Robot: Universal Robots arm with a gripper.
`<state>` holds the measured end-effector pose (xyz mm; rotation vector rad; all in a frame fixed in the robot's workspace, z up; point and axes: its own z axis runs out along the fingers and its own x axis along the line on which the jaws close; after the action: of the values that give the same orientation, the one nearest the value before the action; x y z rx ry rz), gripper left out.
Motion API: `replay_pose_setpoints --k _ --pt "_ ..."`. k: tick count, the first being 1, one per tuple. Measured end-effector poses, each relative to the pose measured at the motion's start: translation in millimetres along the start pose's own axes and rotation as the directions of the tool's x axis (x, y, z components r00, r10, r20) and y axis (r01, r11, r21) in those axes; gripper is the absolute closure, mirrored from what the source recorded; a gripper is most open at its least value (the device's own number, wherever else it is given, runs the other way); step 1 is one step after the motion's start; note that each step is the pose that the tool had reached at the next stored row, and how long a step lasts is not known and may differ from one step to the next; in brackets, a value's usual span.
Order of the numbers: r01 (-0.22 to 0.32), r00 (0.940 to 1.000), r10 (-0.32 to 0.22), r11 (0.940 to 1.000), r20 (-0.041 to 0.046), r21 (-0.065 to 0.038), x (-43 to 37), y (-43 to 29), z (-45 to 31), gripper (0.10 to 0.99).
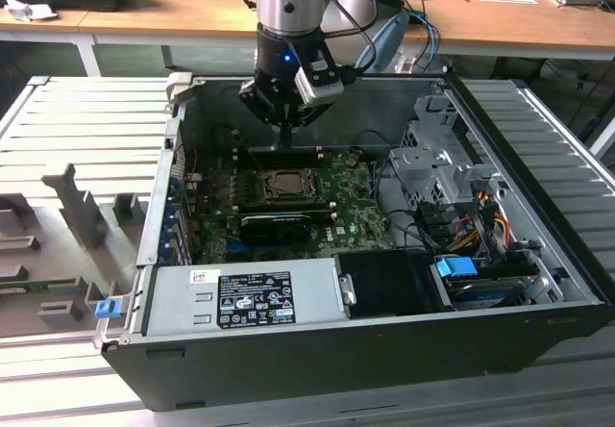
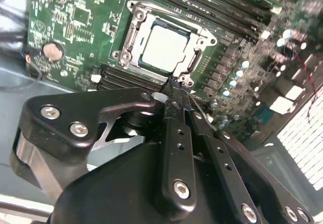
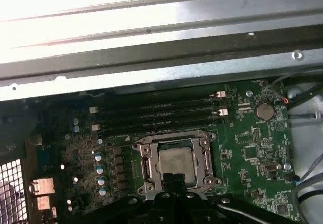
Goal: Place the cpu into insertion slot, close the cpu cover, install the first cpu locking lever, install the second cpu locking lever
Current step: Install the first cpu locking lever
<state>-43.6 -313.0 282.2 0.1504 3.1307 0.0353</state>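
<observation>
- Slatted metal table (image 1: 86,119) spreads to the exterior view's left of the insertion slot (image 1: 285,183), inside the open computer case (image 1: 384,350).
- We see the cpu (image 2: 164,46) seated in that slot, the cpu cover (image 2: 130,37) folded flat around it.
- We judge the lever-latching stage is in hand; it calls for a fine press at the slot's rim.
- Our gripper (image 2: 175,85) hovers at the slot's corner, fingers pressed together, empty, just beside the cpu.
</observation>
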Motion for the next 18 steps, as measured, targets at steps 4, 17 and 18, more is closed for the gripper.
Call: replay_pose_setpoints --k 4,17,18 --pt "0.094 0.9956 -0.094 0.9956 0.0012 -0.001 -0.1 0.0 1.3 0.980" --pt "0.118 0.9929 -0.118 0.9930 0.0120 0.002 19.0 -2.3 17.8 0.980" --pt "0.118 0.9929 -0.118 0.9930 0.0122 0.008 19.5 -2.3 18.5 0.980"
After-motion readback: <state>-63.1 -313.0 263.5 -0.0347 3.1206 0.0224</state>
